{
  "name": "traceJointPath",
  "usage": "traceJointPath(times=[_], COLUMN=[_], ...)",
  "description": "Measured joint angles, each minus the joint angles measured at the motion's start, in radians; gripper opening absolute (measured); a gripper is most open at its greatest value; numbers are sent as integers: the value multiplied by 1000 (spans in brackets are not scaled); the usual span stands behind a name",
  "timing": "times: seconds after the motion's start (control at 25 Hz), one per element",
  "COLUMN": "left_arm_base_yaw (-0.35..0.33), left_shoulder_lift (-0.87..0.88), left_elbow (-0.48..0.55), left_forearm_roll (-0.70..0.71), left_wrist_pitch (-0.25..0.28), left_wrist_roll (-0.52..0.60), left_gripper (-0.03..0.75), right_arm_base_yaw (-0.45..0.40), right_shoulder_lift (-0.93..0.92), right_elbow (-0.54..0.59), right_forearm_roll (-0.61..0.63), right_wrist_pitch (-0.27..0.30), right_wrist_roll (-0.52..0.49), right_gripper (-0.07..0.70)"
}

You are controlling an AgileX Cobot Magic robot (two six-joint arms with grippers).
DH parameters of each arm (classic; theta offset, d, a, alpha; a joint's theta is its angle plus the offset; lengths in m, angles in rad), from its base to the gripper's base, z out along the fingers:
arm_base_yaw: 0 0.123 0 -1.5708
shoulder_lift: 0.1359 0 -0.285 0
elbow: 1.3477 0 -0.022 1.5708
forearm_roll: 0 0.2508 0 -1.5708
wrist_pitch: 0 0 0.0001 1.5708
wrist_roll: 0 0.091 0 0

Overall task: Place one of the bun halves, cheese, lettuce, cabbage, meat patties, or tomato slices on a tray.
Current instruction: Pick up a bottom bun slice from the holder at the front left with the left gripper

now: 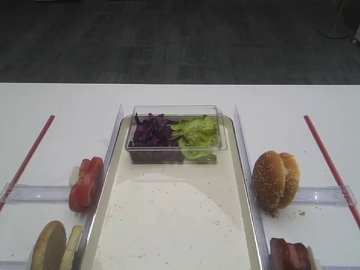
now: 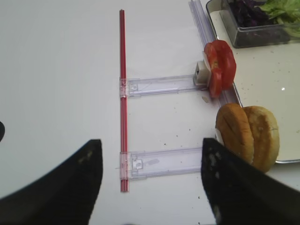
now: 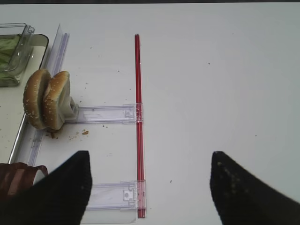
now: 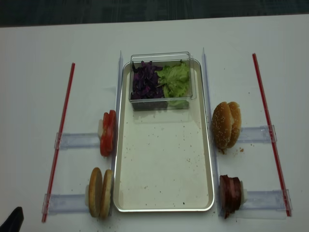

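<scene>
Bright, even overhead light; soft glare on the tray [image 1: 169, 214], wrist-view fingers [image 2: 56, 187] blurred.

We have 4 views. Ext. high cam sits high above the near end of the tray [image 1: 169, 225], facing fwd along it to the far floor. The realsense looks almost straight down from higher up, so the whole tray [image 4: 164, 164] fits w/ both red strips. R wrist cam is close over the table's right side, looking down past its own fingertips [image 3: 65, 187]; L wrist cam mirrors it [image 2: 70, 183]. Both high views share the tub; each wrist view shares one side rack w/ them.
</scene>
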Motion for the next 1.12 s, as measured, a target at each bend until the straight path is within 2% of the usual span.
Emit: traceJointPath(times=[0.6, 0.84, 1.12], left_arm_base_yaw=[0, 0, 0], left_shoulder_lift=[0, 8, 234], left_elbow=[0, -44, -114], left_forearm_roll=[0, -2, -39], left_wrist_pitch=[0, -1, 36], left_wrist_roll=[0, 5, 22], left_gripper=[419, 419, 419], right_arm_base_yaw=[0, 0, 0], right_shoulder_lift=[0, 0, 0], right_elbow=[0, 0, 0], right_forearm_roll=[0, 0, 0], right_wrist_pitch=[0, 0, 0], right_wrist_roll=[0, 0, 0], right_gripper=[551, 551, 551])
